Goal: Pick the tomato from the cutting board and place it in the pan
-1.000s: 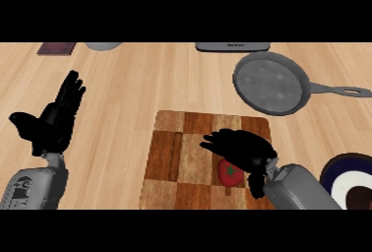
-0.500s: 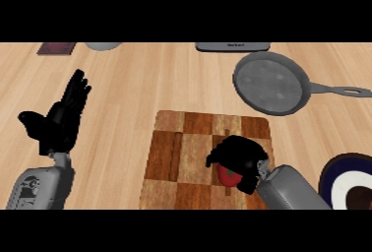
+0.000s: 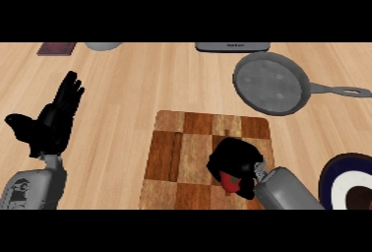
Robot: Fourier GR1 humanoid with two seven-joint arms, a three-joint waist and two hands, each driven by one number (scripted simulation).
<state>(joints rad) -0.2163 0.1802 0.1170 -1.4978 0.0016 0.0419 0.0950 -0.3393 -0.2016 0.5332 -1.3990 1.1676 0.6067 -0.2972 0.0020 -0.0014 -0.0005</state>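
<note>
On the checkered wooden cutting board [image 3: 181, 152] my right hand [image 3: 234, 158] is curled over the red tomato [image 3: 231, 181], of which only a small red patch shows under the fingers. The grey pan [image 3: 272, 83] lies at the back right, its handle pointing right, well apart from the hand. My left hand [image 3: 52, 120] rests open at the left, fingers up.
A dark blue plate [image 3: 335, 173] with a white band and a dark brown centre sits at the right edge, close to my right forearm. A grey appliance [image 3: 232, 47], a pale bowl [image 3: 104, 46] and a dark red object [image 3: 56, 48] line the back edge.
My right hand has lowered onto the tomato and its fingers have curled round it. The left hand has drifted slightly.
</note>
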